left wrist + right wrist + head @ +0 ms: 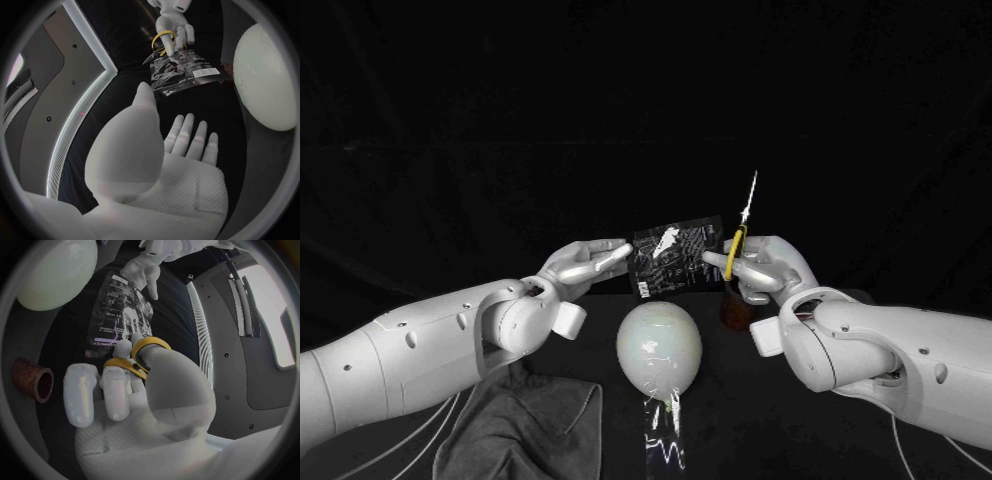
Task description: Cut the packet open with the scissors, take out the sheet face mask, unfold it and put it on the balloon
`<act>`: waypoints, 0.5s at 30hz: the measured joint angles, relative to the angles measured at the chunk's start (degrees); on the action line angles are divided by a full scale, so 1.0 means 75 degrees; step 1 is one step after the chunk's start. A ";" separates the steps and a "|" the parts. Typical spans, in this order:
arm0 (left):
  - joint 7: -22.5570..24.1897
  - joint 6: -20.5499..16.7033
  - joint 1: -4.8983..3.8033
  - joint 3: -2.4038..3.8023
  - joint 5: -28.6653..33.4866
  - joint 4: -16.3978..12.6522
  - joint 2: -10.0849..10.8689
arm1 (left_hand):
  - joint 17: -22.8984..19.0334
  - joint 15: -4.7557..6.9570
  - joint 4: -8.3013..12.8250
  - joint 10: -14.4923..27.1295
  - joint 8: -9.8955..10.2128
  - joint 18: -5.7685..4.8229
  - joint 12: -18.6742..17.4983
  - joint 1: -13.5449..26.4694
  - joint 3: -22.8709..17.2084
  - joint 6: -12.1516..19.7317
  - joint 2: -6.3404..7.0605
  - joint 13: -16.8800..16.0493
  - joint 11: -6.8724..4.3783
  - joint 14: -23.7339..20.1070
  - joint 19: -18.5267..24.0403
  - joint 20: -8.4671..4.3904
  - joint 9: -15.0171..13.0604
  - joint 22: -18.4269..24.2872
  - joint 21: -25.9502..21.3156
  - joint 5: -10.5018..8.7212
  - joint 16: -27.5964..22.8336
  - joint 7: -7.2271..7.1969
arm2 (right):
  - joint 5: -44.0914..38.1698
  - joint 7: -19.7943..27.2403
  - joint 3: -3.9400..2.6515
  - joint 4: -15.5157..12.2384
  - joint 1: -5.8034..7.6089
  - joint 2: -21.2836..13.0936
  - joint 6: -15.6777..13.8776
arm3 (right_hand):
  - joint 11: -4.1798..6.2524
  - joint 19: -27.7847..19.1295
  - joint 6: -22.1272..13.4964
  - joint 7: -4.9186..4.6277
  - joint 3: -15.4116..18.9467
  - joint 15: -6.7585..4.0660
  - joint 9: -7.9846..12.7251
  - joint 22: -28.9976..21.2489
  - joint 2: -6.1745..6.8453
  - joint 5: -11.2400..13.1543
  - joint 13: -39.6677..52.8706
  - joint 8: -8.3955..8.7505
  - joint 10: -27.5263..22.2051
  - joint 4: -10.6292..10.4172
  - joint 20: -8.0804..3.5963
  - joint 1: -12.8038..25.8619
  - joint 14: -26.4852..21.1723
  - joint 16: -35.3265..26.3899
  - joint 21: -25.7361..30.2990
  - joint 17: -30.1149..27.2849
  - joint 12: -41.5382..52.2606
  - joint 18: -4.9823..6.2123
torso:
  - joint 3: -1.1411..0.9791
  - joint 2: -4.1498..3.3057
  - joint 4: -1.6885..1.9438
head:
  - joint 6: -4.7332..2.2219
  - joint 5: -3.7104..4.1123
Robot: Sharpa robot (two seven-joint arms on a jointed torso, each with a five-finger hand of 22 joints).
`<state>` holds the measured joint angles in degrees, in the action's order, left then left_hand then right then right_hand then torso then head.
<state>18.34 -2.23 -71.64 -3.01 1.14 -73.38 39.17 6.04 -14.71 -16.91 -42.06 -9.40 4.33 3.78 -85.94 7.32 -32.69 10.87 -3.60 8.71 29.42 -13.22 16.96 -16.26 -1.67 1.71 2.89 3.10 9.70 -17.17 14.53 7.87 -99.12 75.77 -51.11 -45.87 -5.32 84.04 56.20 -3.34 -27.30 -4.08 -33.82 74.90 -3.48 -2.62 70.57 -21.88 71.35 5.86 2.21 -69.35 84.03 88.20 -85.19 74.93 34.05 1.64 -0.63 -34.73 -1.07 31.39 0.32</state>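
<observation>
black table (762, 425), packet (678, 255) seemingly uncut, scissors (741, 230) pointing up

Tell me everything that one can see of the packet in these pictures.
The packet is a flat black pouch, glossy like foil, with white print and a white label near one edge. No cut shows in it. It is held up in the air, roughly upright, near the balloon. The left robot hand is open beside one side edge. The opposite edge reaches the right robot hand, which grips the yellow-handled scissors; whether these touch it is unclear.
</observation>
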 measured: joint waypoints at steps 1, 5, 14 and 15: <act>0.0082 0.0047 0.0072 0.0001 0.0073 0.0036 -0.0033 | -0.0021 -0.0007 0.0000 0.0087 0.0000 0.0000 0.0000 0.0000 0.0000 0.0065 0.0000 0.0000 0.0003 -0.0107 0.0042 0.0005 0.0012 0.0000 0.0000 0.0000 -0.0032 -0.0009 | 0.0002 0.0004 -0.0015 0.0016 0.0003 0.0008 -0.0015 | 0.0000 0.0000 -0.0001 -0.0001 0.0000 0.0000 0.0000 0.0000 0.0000 0.0000 0.0002 0.0000 0.0000 0.0000 0.0000 0.0000 0.0000 0.0000 0.0000 -0.0002 0.0000 0.0000 | 0.0001 0.0001 0.0002 | -0.0007 0.0005; 0.0278 0.0221 0.0202 0.0006 0.0245 0.0121 -0.0136 | -0.0070 -0.0037 0.0000 0.0244 0.0028 0.0001 0.0000 -0.0064 0.0000 0.0177 -0.0001 0.0000 0.0027 -0.0350 0.0043 0.0004 0.0038 0.0000 0.0000 0.0000 -0.0039 -0.0015 | 0.0008 0.0017 -0.0038 0.0074 0.0008 0.0088 -0.0055 | 0.0000 -0.0002 -0.0006 -0.0007 0.0000 0.0001 -0.0001 0.0001 0.0000 0.0010 0.0004 0.0000 0.0000 0.0000 0.0001 0.0000 0.0000 -0.0001 0.0000 -0.0003 0.0000 0.0000 | 0.0003 0.0003 0.0004 | -0.0026 0.0005; 0.0527 0.0670 0.0279 0.0035 0.0446 0.0145 -0.0342 | -0.0081 0.0094 -0.0010 0.0364 0.0028 0.0000 0.0000 -0.0141 -0.0052 0.0253 -0.0080 -0.0001 0.0263 -0.0437 -0.0050 0.0002 0.0046 -0.0012 0.0000 0.0000 -0.0039 -0.0036 | 0.0026 0.0030 -0.0055 0.0250 0.0010 0.0412 -0.0074 | 0.0000 -0.0005 -0.0017 -0.0019 -0.0002 0.0002 -0.0004 0.0005 0.0001 0.0015 0.0043 0.0003 0.0000 0.0002 0.0004 -0.0001 0.0000 -0.0016 0.0001 -0.0002 0.0000 0.0000 | -0.0001 -0.0005 0.0010 | -0.0027 -0.0056; 0.0541 0.0714 0.0282 0.0037 0.0458 0.0140 -0.0360 | -0.0079 0.0118 -0.0010 0.0368 0.0028 0.0000 0.0000 -0.0141 -0.0052 0.0253 -0.0080 -0.0001 0.0301 -0.0413 -0.0058 -0.0006 0.0046 -0.0016 0.0000 0.0000 -0.0039 -0.0036 | 0.0029 0.0030 -0.0056 0.0258 0.0010 0.0436 -0.0074 | 0.0000 -0.0005 -0.0018 -0.0021 -0.0033 0.0003 -0.0004 0.0006 0.0001 0.0016 0.0041 0.0004 0.0000 0.0033 0.0004 -0.0001 0.0000 -0.0006 0.0001 -0.0002 0.0000 0.0000 | -0.0001 -0.0006 0.0010 | -0.0023 -0.0065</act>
<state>22.41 3.12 -69.52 -2.73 4.57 -72.33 36.47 5.45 -13.82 -16.99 -39.30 -9.19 4.33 3.78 -87.00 6.92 -30.79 10.27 -3.60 10.97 26.32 -13.66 16.91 -15.91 -1.79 1.71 2.88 2.81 9.43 -16.95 14.76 7.46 -97.18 75.84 -47.84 -46.43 -5.32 84.00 56.07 -3.49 -27.54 -4.06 -33.85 74.94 -3.47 -2.50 70.88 -21.85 71.35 6.11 2.25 -69.36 84.03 88.16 -85.18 74.91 34.05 1.64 -0.64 -34.77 -1.00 31.21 -0.17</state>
